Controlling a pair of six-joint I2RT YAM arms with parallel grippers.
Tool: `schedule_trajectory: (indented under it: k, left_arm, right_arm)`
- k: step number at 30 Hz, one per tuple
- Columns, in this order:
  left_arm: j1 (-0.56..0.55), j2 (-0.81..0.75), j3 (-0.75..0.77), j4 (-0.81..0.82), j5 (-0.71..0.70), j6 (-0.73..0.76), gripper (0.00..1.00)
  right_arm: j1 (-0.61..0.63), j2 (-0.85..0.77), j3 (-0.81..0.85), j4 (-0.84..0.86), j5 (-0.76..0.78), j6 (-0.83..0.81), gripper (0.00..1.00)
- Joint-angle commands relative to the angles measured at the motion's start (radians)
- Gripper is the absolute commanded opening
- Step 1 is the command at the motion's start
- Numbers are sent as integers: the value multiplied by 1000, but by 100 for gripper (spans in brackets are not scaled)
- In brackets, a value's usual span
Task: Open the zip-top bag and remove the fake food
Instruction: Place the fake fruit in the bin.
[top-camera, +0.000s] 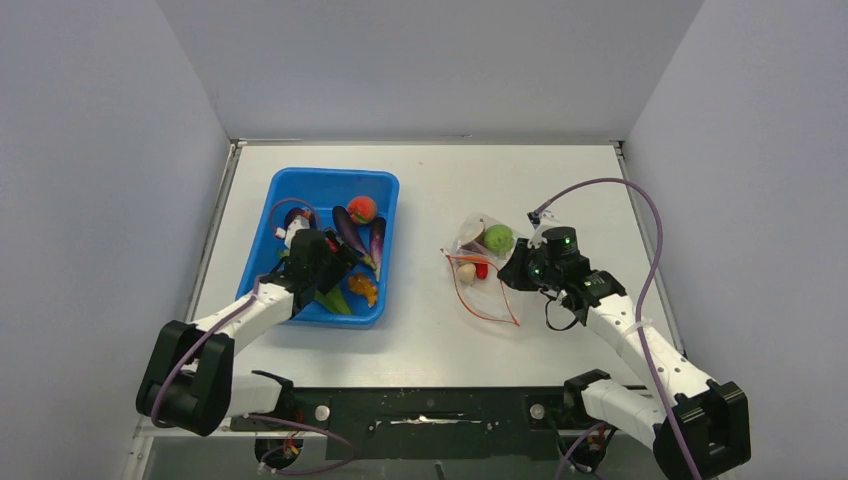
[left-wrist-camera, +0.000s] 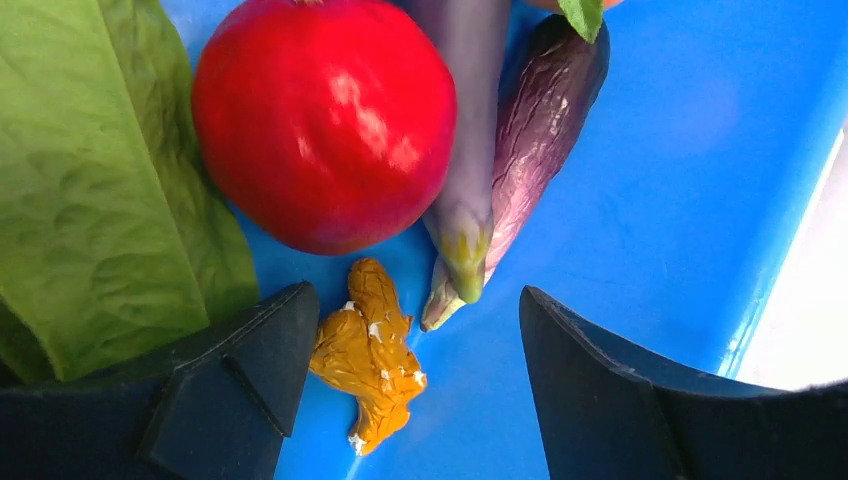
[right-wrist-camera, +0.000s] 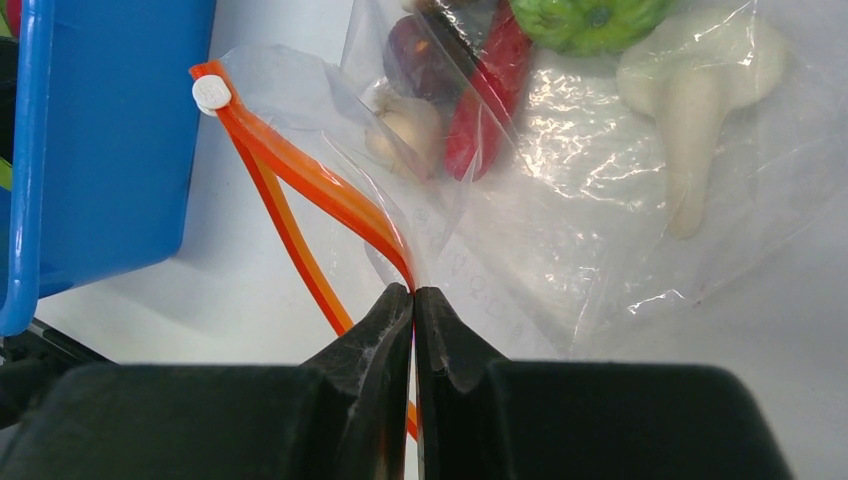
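The clear zip-top bag (top-camera: 487, 275) lies on the table right of centre. Its orange zipper strip (right-wrist-camera: 300, 180) is parted, with a white slider (right-wrist-camera: 211, 93) at the far end. My right gripper (right-wrist-camera: 413, 295) is shut on one side of the strip. Inside the bag I see a green bumpy ball (right-wrist-camera: 590, 20), a white mushroom (right-wrist-camera: 695, 90), a red piece (right-wrist-camera: 490, 90), a dark purple piece (right-wrist-camera: 415, 60) and a pale piece (right-wrist-camera: 405, 130). My left gripper (left-wrist-camera: 410, 350) is open, low inside the blue bin (top-camera: 290, 190). A red round fruit (left-wrist-camera: 320, 120) lies there, just past its fingertips.
In the bin the left wrist view shows a green leaf (left-wrist-camera: 100, 180), two purple eggplants (left-wrist-camera: 540, 110) and a small orange-brown piece (left-wrist-camera: 370, 350) between the left fingers. The top view shows an orange-pink peach (top-camera: 362, 208) at the bin's far end. The bin's blue wall (right-wrist-camera: 110, 140) stands just left of the bag.
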Motion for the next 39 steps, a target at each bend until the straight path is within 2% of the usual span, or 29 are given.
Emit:
schedule_trajectory:
  k: [1, 10, 15, 23, 34, 37, 39]
  left_arm:
    - [12, -20, 34, 92, 55, -4, 73]
    - [13, -246, 39, -18, 47, 5, 74]
    - [14, -316, 38, -71, 39, 11, 74]
    - [13, -296, 126, -138, 55, 49, 74]
    - [8, -285, 153, -143, 98, 69, 74]
    - [-31, -269, 172, -124, 118, 89, 74]
    - [-87, -250, 197, -134, 79, 108, 73]
  right_arm:
    - [-8, -15, 35, 31, -19, -4, 5]
    - [-17, 5, 34, -4, 54, 55, 5]
    - [-23, 5, 54, -24, 75, 84, 5]
    - [-26, 25, 96, -50, 76, 83, 5]
    - [-26, -6, 93, -72, 59, 90, 5]
    - [-26, -3, 95, -64, 56, 94, 5]
    - [-25, 2, 83, -41, 45, 112, 5]
